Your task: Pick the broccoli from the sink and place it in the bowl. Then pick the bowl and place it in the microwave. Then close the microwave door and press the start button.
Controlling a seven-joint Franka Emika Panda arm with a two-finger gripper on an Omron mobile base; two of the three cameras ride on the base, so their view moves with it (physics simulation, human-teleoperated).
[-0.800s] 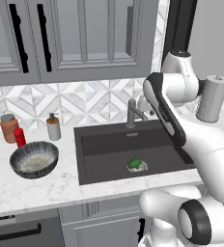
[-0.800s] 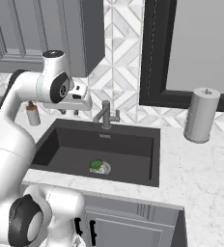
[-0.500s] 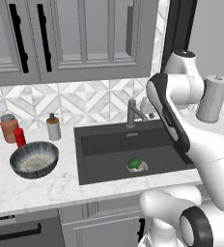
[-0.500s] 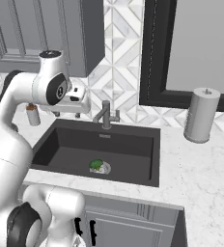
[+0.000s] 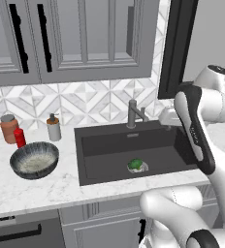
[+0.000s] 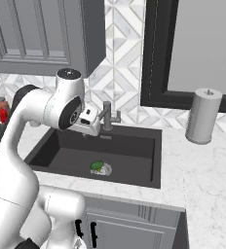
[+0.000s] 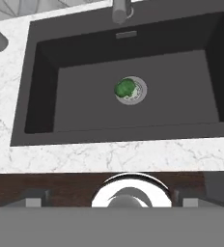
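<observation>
One large shift is seen since a moment ago: the arm has been swung further right across the sink (image 5: 134, 145), so that the gripper (image 6: 88, 121) is now held high over the basin's rear edge, beside the faucet (image 5: 133, 112). This is judged as the approach to the first pick, with nothing yet grasped. The bowl (image 5: 34, 160) is left on the counter to the sink's left, near the jars, untouched. The broccoli (image 7: 125, 88) is found on the drain at the basin floor, unmoved. Whether the claw is spread or closed cannot be told from these pictures.
</observation>
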